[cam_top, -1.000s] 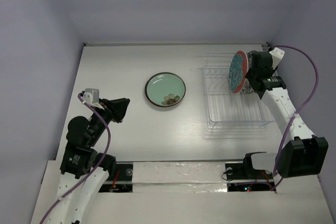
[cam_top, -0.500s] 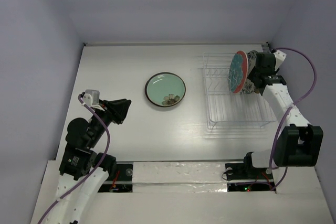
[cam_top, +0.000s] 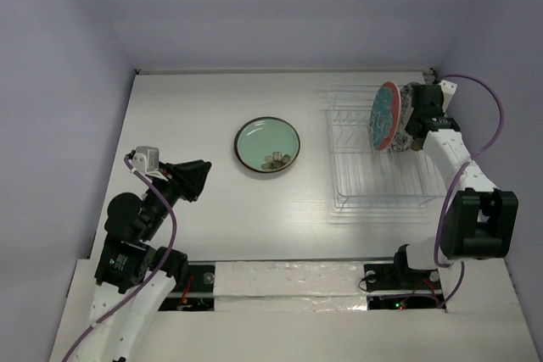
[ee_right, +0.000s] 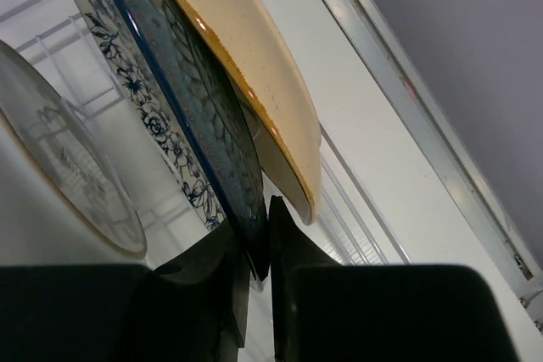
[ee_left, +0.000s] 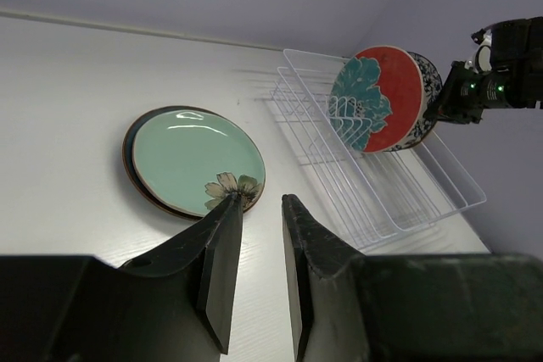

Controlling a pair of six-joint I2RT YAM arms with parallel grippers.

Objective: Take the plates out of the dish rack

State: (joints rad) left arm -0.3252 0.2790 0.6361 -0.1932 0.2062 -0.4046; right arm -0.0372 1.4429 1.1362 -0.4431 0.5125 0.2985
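Dish rack (cam_top: pixel 373 182): we see a rectangular rack of thin pale wire bars at the right side of the white table (cam_top: pixel 191 112), with upright slots at its far end.
Plates in the rack: 3 round ceramic plates stand on edge, close together at the far end.
Red-and-teal plate (ee_left: pixel 383 95): glossy red face with a large teal flower, turned toward the left arm; it leans slightly.
Blue-patterned plate (ee_right: pixel 165 95): white glaze with a dense blue floral rim, standing between the other 2.
Cream-yellow plate (ee_right: pixel 259 69): smooth, with a thin darker edge, on the side nearest the right arm.
Right gripper (ee_right: pixel 257 253): we see its 2 dark fingers pinched almost together on the lower rim of the blue-patterned plate, 1 finger on each face.
Mint green plate (cam_top: pixel 267 143): shiny, shallow and round, with a small flower motif near its rim; it lies flat mid-table, well apart from the rack.
Dark teal plate (ee_left: pixel 130 157): only its dark rim shows, directly under the mint green plate.
Left gripper (ee_left: pixel 260 205): held above the table on the left, its tapered black fingers a narrow gap apart with nothing between them.
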